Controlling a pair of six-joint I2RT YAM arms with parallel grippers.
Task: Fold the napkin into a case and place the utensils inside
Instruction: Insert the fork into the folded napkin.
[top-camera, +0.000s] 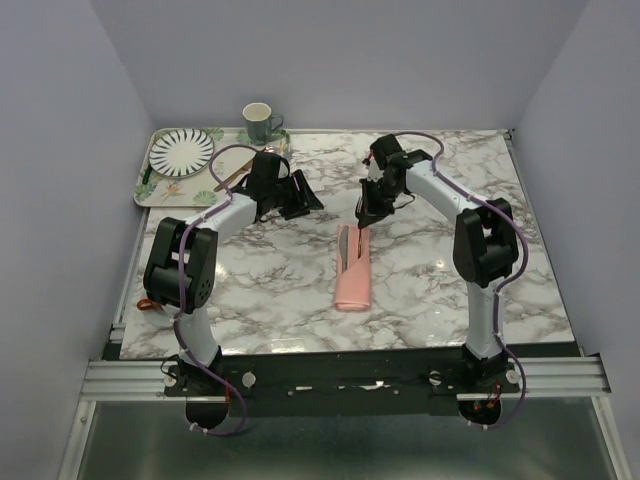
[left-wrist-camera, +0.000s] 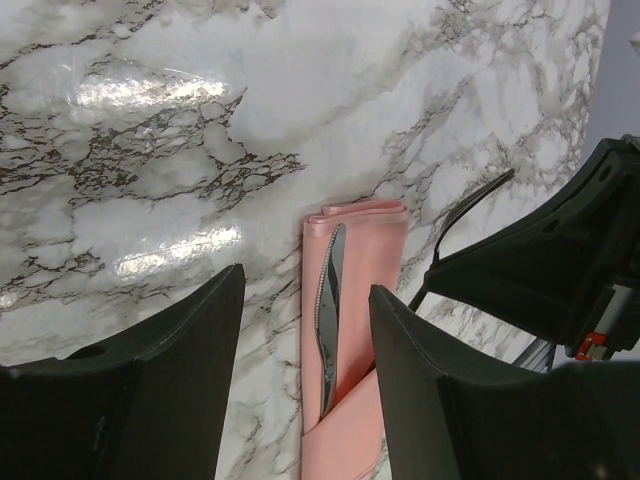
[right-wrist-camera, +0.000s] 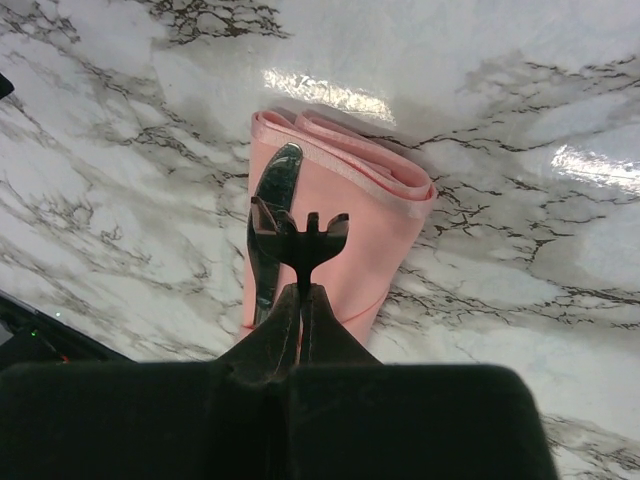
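The case (top-camera: 353, 270), a narrow, softly rolled pocket of salmon-pink cloth, lay near the centre of the glossy, grey-veined marble table (top-camera: 450, 290), running 12 to 6 o'clock. A slim silver knife (left-wrist-camera: 328, 330) sat tucked in it. The right gripper (right-wrist-camera: 300, 300), angled down over the case's 12 o'clock end, pinched a plain steel fork (right-wrist-camera: 312, 232). The left gripper (left-wrist-camera: 305, 290) hovered at 10 o'clock, jaws apart and empty.

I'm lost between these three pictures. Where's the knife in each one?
Top external: centre of the table, knife tucked in the pink case.
Left wrist: lower middle, in the pink case.
Right wrist: left of centre, beside the fork.
Shared landmark: the pink case.
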